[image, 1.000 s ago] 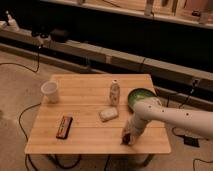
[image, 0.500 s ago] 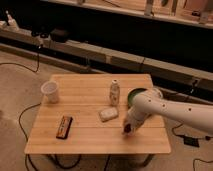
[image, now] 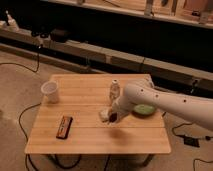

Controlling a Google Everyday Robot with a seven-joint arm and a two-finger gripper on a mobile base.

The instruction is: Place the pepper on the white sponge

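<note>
A wooden table [image: 85, 142] stood on the floor in a dim room. A big white robot arm [image: 170, 102] reached in from the right side and bent down over the middle of the table. At the end of the arm was the gripper [image: 114, 116]. It was up in the air, toward the right of the white sponge [image: 104, 115]. The gripper had the pepper [image: 114, 119] pinched in its grip, closed in tight around it. The pepper looked like a small dark red lump at the tip of the gripper. It hung well above the table, higher than the white sponge and toward its right side, and the two were not touching. A soft dark shadow [image: 118, 131] lay on the wood a little in front of the gripper. The white sponge was a small pale block that lay flat on the table, close to the middle. Just behind it stood a small pale bottle [image: 114, 90], straight up. A green bowl [image: 145, 110] sat on the right part of the table, and the arm covered some of it. A white cup [image: 50, 92] stood far off on the left side, near the back edge. A flat dark bar [image: 64, 127] with orange marks lay on the left side too, nearer the front edge, well apart from the white sponge. Dark cables [image: 24, 117] ran over the floor to the left of the table.
</note>
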